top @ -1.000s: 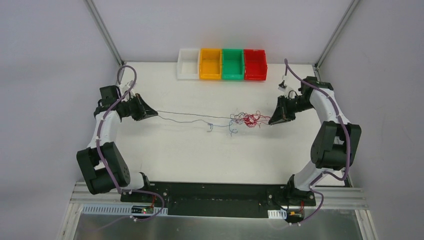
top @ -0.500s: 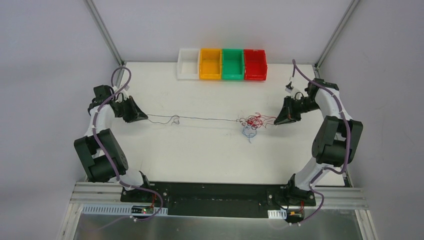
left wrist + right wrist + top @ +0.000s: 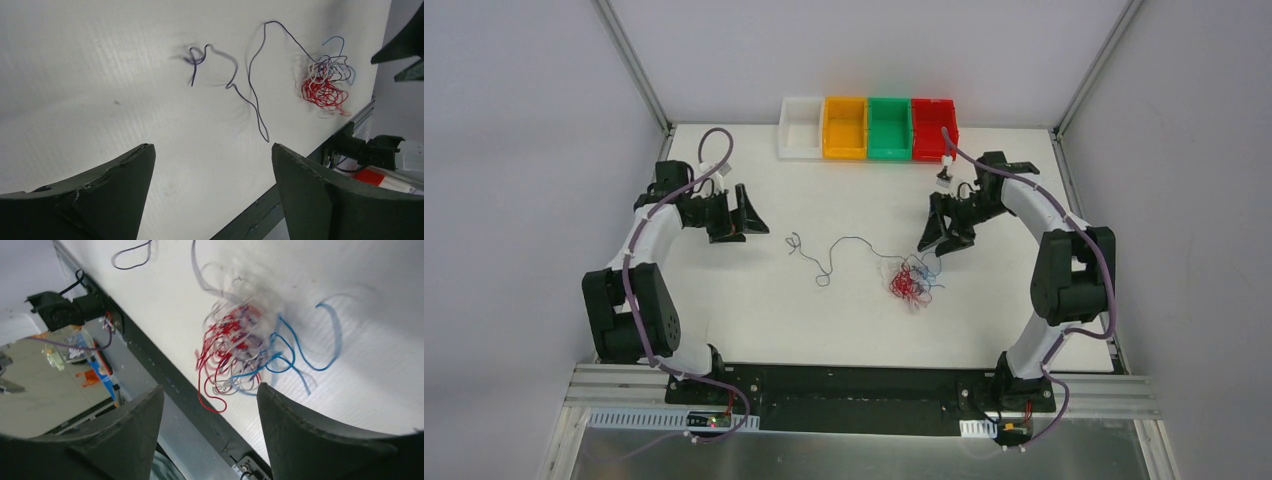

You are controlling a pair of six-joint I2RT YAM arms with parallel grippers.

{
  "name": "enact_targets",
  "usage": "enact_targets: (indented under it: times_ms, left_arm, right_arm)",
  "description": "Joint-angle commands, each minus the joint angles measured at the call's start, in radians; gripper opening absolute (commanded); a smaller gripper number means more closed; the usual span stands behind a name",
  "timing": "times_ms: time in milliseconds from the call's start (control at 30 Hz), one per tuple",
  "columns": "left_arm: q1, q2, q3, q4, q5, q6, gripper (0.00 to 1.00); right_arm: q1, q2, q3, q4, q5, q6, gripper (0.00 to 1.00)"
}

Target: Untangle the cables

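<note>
The cables lie loose on the white table. A knot of red, white and blue wires (image 3: 907, 282) sits right of centre, and a long black wire (image 3: 829, 262) curls away from it to the left, ending in a small loop (image 3: 795, 241). My left gripper (image 3: 754, 230) hovers open left of that loop, holding nothing. In the left wrist view the black wire (image 3: 250, 75) and the knot (image 3: 325, 87) lie well beyond the open gripper (image 3: 212, 146). My right gripper (image 3: 939, 248) hangs open just behind the knot. In its wrist view the knot (image 3: 232, 352) and a blue strand (image 3: 300, 352) lie beyond the empty gripper (image 3: 210, 386).
Four small bins stand in a row at the table's far edge: white (image 3: 801, 155), orange (image 3: 844, 152), green (image 3: 889, 153), red (image 3: 935, 153). The black base rail (image 3: 864, 385) runs along the near edge, close to the knot in the right wrist view.
Both grippers have opened and let go, the right of the knot's red wires, the left of the black wire that was stretched to the knot. It now lies slack and curled. The knot has dropped toward the near side, and both arms moved inward.
</note>
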Motion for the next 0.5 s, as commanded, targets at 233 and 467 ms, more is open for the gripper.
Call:
enact_targets:
  times_ms: [233, 467]
  left_arm:
    - [-0.572, 0.117, 0.093, 0.323, 0.057, -0.263, 0.78]
    - [-0.78, 0.392, 0.106, 0.643, 0.033, -0.502, 0.74]
  right_arm:
    - [-0.017, 0.017, -0.086, 0.198, 0.066, 0.188, 0.68]
    - [-0.016, 0.005, -0.221, 0.18, 0.056, 0.152, 0.7]
